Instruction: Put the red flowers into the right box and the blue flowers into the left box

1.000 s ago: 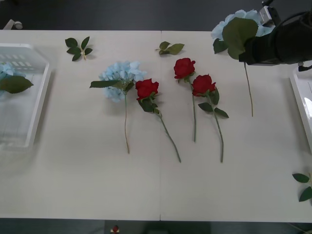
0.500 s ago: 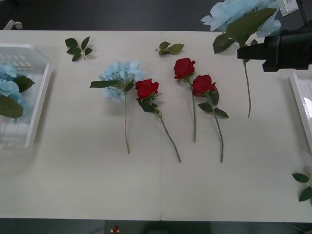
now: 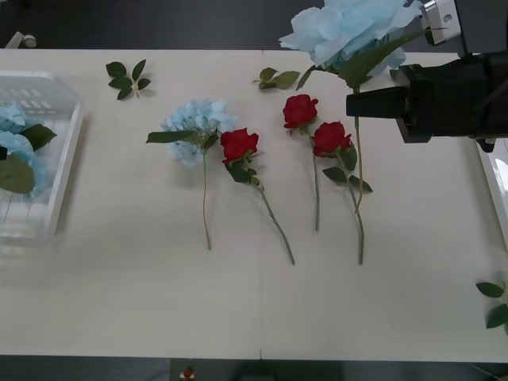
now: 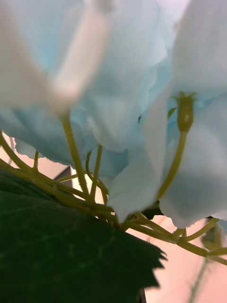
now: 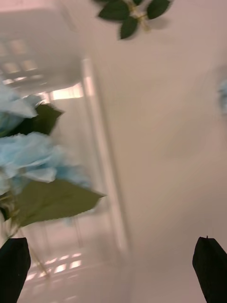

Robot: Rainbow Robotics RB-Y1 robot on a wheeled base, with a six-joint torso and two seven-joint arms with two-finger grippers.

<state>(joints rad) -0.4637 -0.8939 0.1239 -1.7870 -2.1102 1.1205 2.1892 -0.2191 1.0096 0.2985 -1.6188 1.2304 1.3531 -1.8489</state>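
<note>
My right gripper [image 3: 355, 103] is shut on the stem of a blue flower [image 3: 349, 28] held in the air above the table's far right, its stem dangling over the roses. Its petals [image 4: 142, 94] fill the right wrist view close up. A second blue flower [image 3: 194, 127] lies left of centre on the table. Three red flowers [image 3: 238, 144] [image 3: 300, 109] [image 3: 330, 137] lie at the middle. The left box [image 3: 67, 159] at the left edge holds blue flowers [image 3: 9, 143]. My left gripper [image 5: 111, 267] hangs open beside that box [image 5: 101, 156]. The right box [image 3: 490, 159] shows its rim at the far right.
Loose leaf sprigs lie at the far left [image 3: 127, 78], the far middle [image 3: 278, 78] and the near right edge [image 3: 496, 302]. Bare tabletop stretches across the near half.
My right gripper has lifted the blue flower and carried it left, from the far right corner to above the roses. The blue flowers in the left box have shifted a little.
</note>
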